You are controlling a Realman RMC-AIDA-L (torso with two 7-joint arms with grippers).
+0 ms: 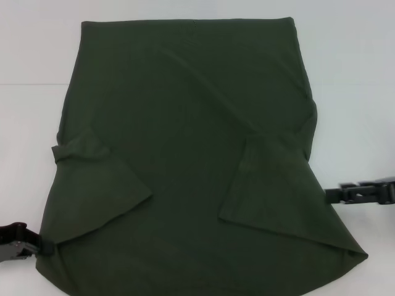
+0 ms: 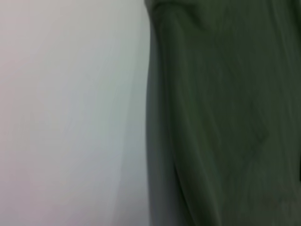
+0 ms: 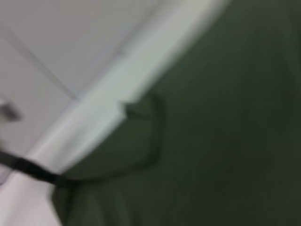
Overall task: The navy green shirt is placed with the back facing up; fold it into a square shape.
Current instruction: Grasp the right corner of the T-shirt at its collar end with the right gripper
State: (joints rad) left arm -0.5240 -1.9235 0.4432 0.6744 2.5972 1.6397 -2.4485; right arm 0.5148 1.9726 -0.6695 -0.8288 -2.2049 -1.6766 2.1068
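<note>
Spread across nearly the whole desk [image 1: 358, 74], the navy green shirt [image 1: 185, 123] lies flat with its plain side up, its collar end running off the bottom edge of the head view. Both sides are folded inward: one flap ends in a point at lower left of centre, another forms a slanted panel at lower right of centre. A small creased tuck sits at the left edge, about mid-height. The top edge is straight and lies near the top of the frame.

At the lower left corner, the left pincer [image 1: 42, 245] lies low beside the cloth, its black tip touching the shirt's edge; its fingers are nearly shut, pinching the cloth. At the right edge, about two thirds down, the right pincer [image 1: 333, 195] points inward with its tip just beside the shirt's border; its opening cannot be made out.

White and bare, the desk shows around the cloth at the top corners and along both sides. Each wrist view shows green fabric against pale surface.
</note>
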